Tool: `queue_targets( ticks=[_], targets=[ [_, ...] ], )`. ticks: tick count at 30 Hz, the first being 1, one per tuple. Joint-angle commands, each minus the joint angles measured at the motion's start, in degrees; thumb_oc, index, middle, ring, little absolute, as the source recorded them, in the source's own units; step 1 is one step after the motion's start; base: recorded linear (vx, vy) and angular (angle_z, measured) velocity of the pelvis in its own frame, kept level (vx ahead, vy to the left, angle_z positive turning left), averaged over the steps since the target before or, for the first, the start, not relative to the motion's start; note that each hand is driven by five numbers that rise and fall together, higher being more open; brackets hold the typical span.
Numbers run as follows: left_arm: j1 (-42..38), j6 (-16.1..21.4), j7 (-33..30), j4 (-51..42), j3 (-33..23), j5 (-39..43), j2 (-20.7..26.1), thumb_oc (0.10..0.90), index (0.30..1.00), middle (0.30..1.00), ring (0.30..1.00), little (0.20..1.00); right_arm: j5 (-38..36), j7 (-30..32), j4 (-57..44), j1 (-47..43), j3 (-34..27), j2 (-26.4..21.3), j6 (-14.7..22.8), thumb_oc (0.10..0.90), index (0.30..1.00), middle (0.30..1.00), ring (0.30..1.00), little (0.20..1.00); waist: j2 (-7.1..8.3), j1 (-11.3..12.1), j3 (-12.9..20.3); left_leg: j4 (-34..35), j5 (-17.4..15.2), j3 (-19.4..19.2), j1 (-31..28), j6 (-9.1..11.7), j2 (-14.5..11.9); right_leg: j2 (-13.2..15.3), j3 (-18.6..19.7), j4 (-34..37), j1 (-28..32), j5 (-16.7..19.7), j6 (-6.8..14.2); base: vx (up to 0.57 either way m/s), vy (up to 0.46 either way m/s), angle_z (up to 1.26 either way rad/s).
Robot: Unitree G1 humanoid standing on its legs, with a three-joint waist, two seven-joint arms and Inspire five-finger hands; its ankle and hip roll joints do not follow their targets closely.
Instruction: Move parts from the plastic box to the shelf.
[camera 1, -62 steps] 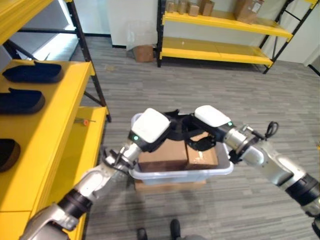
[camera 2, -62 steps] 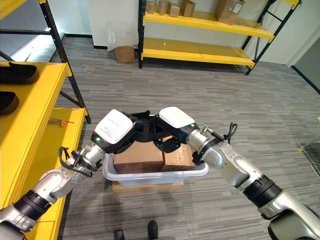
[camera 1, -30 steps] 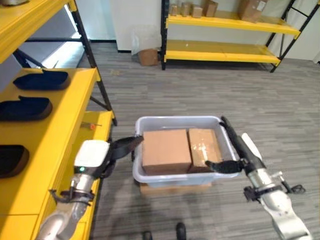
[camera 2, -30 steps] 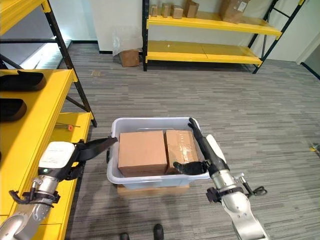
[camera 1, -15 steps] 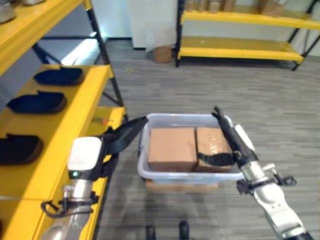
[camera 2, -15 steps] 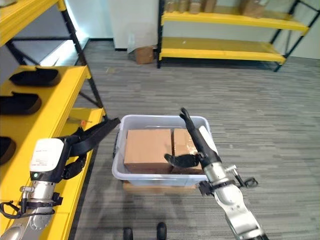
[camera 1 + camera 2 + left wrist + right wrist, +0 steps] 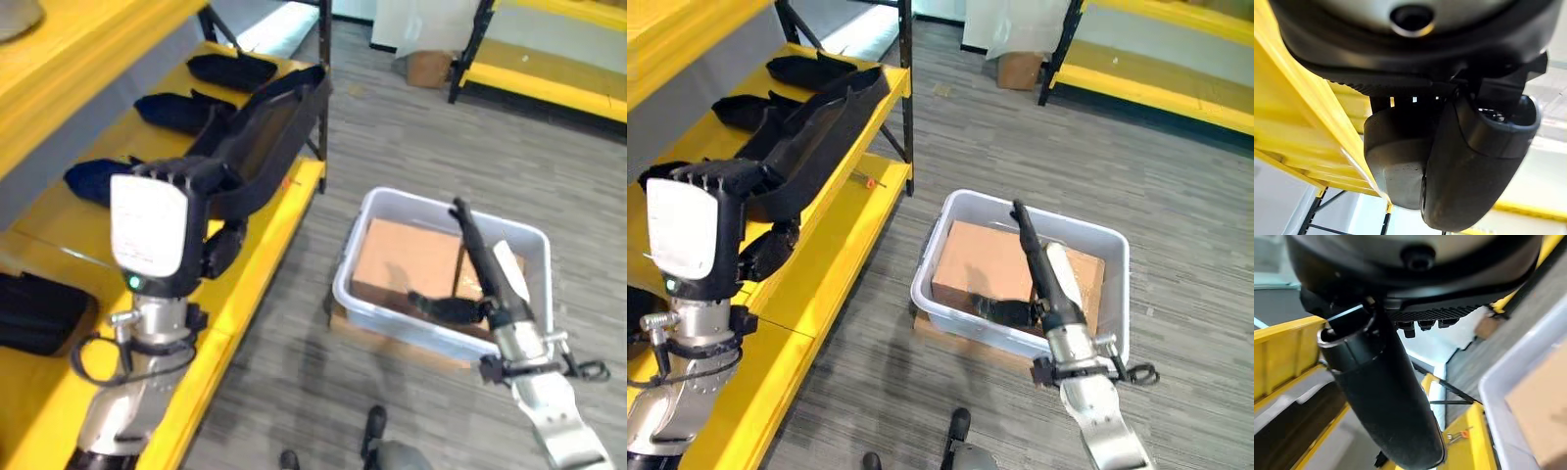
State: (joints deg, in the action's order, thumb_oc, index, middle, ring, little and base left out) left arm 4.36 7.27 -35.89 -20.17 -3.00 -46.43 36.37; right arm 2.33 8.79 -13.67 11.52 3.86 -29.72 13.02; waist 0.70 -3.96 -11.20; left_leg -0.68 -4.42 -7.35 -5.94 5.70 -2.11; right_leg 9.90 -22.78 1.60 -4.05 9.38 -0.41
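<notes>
On the floor: a grey plastic box (image 7: 392, 305) sits on a flat cardboard sheet (image 7: 392, 338), beside the yellow shelf (image 7: 257, 259).
Box contents: two brown cartons (image 7: 407, 257) side by side.
Left hand (image 7: 700, 211): raised over the shelf's edge, its white back toward the head camera; its fingers (image 7: 715, 174) are curled round one end of a long black part (image 7: 818, 137).
Held part: a shallow, trough-like black piece that runs from the left hand out over the shelf toward the upright post (image 7: 323, 93); it hangs above the shelf board, not resting on it as far as can be seen.
Right hand (image 7: 480, 269): over the box, fingers straight and pointing away from the robot, thumb (image 7: 441, 304) standing out sideways above the cartons; it holds nothing.
Shelf: other black parts (image 7: 230, 69) lie in a row along the board, apart from each other.
Far side: a second yellow rack (image 7: 1156, 83), with a small carton (image 7: 1017, 69) on the floor by it.
</notes>
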Motion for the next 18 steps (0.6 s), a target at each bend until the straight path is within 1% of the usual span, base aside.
queue_targets(
  ticks=[1, 5, 6, 7, 9, 10, 13, 14, 15, 16, 17, 18],
  targets=[
    [-3.27, -0.80, -8.44, -3.73, -4.32, -1.97, 1.18, 0.400, 0.300, 0.300, 0.300, 0.300, 0.93, 2.55, -1.52, -5.40, -1.49, -1.08, 5.63, 0.900, 1.000, 1.000, 1.000, 1.000, -1.20, 0.90, 9.77, 4.82, 0.11, 3.07, 0.81, -4.58, 0.09, -2.81, 0.96, -4.40, -1.75, -8.39, 5.01, -0.10, 0.163, 0.10],
    [-1.88, -1.96, -10.28, -4.76, -6.27, -2.78, 0.91, 0.400, 0.300, 0.300, 0.300, 0.300, 2.18, 2.74, -0.90, -5.16, -0.66, -0.22, 5.11, 0.900, 1.000, 1.000, 1.000, 1.000, -0.97, 1.64, 9.51, 5.05, 0.14, 3.58, 0.73, -6.23, 2.15, -1.69, 1.67, -5.66, -2.74, -7.03, 6.02, -0.10, 0.138, 0.05],
    [-1.78, -2.00, -10.28, -4.84, -6.33, -2.81, 0.89, 0.400, 0.300, 0.300, 0.300, 0.300, 2.23, 2.77, -0.90, -5.18, -0.59, -0.21, 5.09, 0.900, 1.000, 1.000, 1.000, 1.000, -0.94, 1.65, 9.50, 5.09, 0.18, 3.52, 0.68, -6.29, 2.22, -1.63, 1.76, -5.73, -2.77, -7.02, 6.08, -0.10, 0.141, 0.08],
    [-1.28, -2.35, -10.54, -5.05, -6.65, -3.06, 0.97, 0.400, 0.300, 0.300, 0.300, 0.300, 3.03, 2.53, -1.06, -5.22, -0.46, -0.24, 4.92, 0.900, 1.000, 1.000, 1.000, 1.000, -0.88, 1.93, 9.34, 5.21, 0.32, 3.87, 0.57, -7.03, 3.15, -1.05, 2.09, -6.28, -3.24, -6.26, 6.53, -0.09, 0.134, 0.06],
    [-0.88, -2.57, -10.67, -5.35, -7.15, -3.33, 1.02, 0.400, 0.300, 0.300, 0.300, 0.300, 3.28, 2.56, -0.98, -5.26, -0.31, -0.17, 4.82, 0.900, 1.000, 1.000, 1.000, 1.000, -0.80, 2.08, 9.25, 5.15, 0.33, 3.83, 0.55, -7.44, 3.63, -0.61, 2.38, -6.57, -3.54, -5.89, 6.81, -0.10, 0.133, -0.02],
    [-0.18, -2.91, -10.88, -5.82, -7.90, -3.55, 1.11, 0.400, 0.300, 0.300, 0.300, 0.300, 3.95, 2.33, -0.77, -5.41, -0.05, -0.18, 4.50, 0.900, 1.000, 1.000, 1.000, 1.000, -0.77, 2.51, 9.15, 4.92, 0.28, 4.05, 0.46, -8.07, 4.38, 0.04, 2.68, -7.06, -3.98, -5.32, 7.26, -0.09, 0.117, 0.00],
    [0.56, -3.01, -10.97, -5.83, -8.31, -3.40, 1.08, 0.400, 0.300, 0.300, 0.300, 0.300, 4.17, 2.33, -0.45, -5.36, 0.69, 0.19, 4.19, 0.900, 1.000, 1.000, 1.000, 1.000, -0.67, 2.71, 8.65, 4.42, 0.53, 4.39, 0.55, -8.97, 5.39, 1.14, 3.91, -9.42, -4.90, -5.26, 7.77, -0.11, 0.116, -0.06],
    [0.06, -2.87, -11.16, -5.52, -7.79, -2.97, 1.20, 0.400, 0.300, 0.300, 0.300, 0.300, 4.36, 2.66, -0.38, -5.57, 0.94, 0.37, 4.09, 0.900, 1.000, 1.000, 1.000, 1.000, -0.67, 2.51, 8.13, 3.86, 0.76, 4.87, 0.93, -9.23, 5.52, 1.13, 5.65, -11.57, -5.50, -5.87, 7.84, -0.16, 0.068, 0.01],
    [-0.47, -2.65, -11.22, -5.21, -7.13, -2.70, 1.58, 0.400, 0.300, 0.300, 0.300, 0.300, 4.78, 2.86, -0.57, -5.62, 1.12, 0.38, 4.17, 0.900, 1.000, 1.000, 1.000, 1.000, -0.55, 1.91, 7.54, 3.07, 1.01, 5.59, 1.64, -9.39, 5.56, 0.41, 8.86, -12.79, -5.78, -6.47, 7.85, -0.18, 0.034, 0.08],
    [-1.17, -2.57, -11.46, -4.63, -6.35, -2.61, 1.92, 0.400, 0.300, 0.300, 0.300, 0.300, 5.07, 3.05, -0.73, -5.49, 1.08, 0.41, 4.26, 0.900, 1.000, 1.000, 1.000, 1.000, -0.22, 1.21, 7.23, 2.18, 1.25, 6.63, 2.45, -9.64, 6.05, -1.23, 13.88, -14.68, -6.34, -6.60, 7.82, -0.16, 0.005, 0.26],
    [-2.33, -2.35, -11.64, -3.45, -4.95, -2.68, 2.45, 0.400, 0.300, 0.300, 0.300, 0.300, 5.49, 3.06, -0.98, -4.81, 0.73, 0.21, 4.39, 0.900, 1.000, 1.000, 1.000, 1.000, 0.07, -0.13, 7.37, 1.29, 1.39, 8.83, 3.44, -9.86, 6.61, -4.51, 21.63, -16.04, -6.02, -8.21, 7.84, -0.13, -0.014, 0.65],
    [-3.15, -1.97, -11.46, -2.95, -3.78, -2.61, 2.78, 0.400, 0.300, 0.300, 0.300, 0.300, 5.75, 2.90, -1.37, -3.99, 0.24, 0.05, 4.48, 0.900, 1.000, 1.000, 1.000, 1.000, 0.27, -0.68, 7.75, 0.68, 1.69, 10.46, 4.39, -9.94, 6.73, -6.38, 25.72, -17.55, -5.32, -10.10, 7.55, -0.09, -0.035, 1.08]
  ],
)
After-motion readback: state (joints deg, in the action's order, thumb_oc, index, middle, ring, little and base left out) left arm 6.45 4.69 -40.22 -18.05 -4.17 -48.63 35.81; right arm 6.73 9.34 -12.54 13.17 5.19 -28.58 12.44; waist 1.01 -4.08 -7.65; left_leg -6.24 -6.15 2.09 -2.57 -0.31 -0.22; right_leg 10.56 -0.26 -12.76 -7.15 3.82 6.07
